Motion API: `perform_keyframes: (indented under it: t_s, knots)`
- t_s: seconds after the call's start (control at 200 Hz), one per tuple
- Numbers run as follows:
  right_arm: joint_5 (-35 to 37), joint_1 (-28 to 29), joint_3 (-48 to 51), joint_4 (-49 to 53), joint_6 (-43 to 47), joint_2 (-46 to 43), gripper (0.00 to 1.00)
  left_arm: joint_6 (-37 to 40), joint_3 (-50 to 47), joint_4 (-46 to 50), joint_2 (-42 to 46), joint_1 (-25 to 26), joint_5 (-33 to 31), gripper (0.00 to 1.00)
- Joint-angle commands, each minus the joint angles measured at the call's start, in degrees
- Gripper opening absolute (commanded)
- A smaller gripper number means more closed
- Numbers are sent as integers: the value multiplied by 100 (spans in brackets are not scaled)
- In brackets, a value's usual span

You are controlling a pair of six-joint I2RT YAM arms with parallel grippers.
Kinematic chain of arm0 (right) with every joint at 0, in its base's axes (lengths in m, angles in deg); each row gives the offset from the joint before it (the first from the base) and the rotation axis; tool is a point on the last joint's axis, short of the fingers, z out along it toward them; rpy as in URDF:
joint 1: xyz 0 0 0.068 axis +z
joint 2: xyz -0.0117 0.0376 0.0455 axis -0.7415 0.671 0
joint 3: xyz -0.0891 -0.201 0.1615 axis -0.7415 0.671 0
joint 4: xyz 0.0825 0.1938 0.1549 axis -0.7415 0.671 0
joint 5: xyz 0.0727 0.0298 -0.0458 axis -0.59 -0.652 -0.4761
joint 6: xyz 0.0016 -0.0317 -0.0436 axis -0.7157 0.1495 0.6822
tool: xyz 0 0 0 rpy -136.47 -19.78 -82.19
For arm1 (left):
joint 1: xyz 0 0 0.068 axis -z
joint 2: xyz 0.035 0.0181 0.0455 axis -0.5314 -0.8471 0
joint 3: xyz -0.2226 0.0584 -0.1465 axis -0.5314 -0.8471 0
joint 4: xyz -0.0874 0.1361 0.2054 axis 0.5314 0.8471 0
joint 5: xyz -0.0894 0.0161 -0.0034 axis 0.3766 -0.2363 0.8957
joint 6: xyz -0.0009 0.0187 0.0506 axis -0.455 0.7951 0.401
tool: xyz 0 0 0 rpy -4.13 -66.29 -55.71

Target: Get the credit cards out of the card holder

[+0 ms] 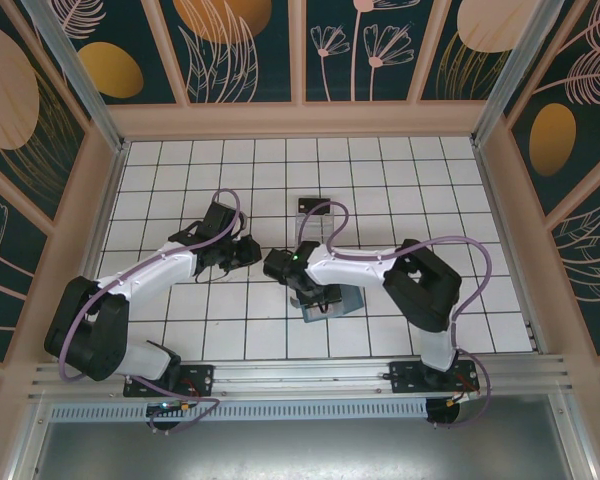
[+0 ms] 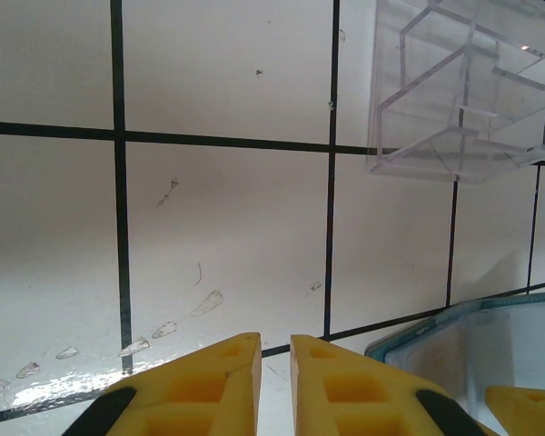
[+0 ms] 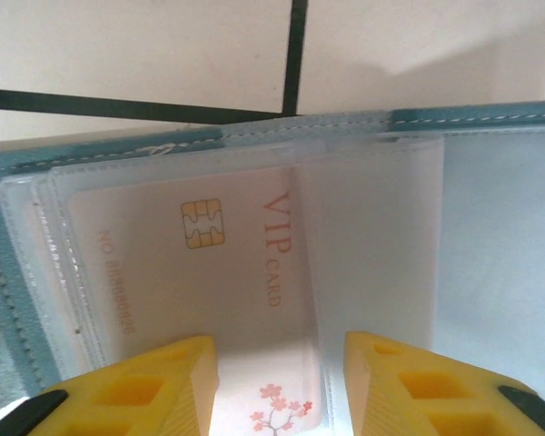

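Barely begun — card holder (image 3: pixel 490 118) open, pale card (image 3: pixel 191 263) still in its sleeve, my right jaws apart astride it, left jaws nearly together on nothing.

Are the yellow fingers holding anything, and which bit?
Nothing is held. The left fingers are nearly shut over the tiles; the right fingers stand apart above the pale card in the card holder.
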Motion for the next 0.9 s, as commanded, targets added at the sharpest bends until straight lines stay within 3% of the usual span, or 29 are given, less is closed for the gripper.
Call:
perform_keyframes:
  t_s: [0.0,0.585,0.896]
  knots:
    - [670,37,-187,763,-284,175,44,68,91,118,-55,-44,62,18]
    - [1214,17,-254,1361,-506,45,47,77,179,179,-70,-47,51,18]
    - [1463,-285,56,1494,-534,-401,47,95,301,285,-88,-37,70,18]
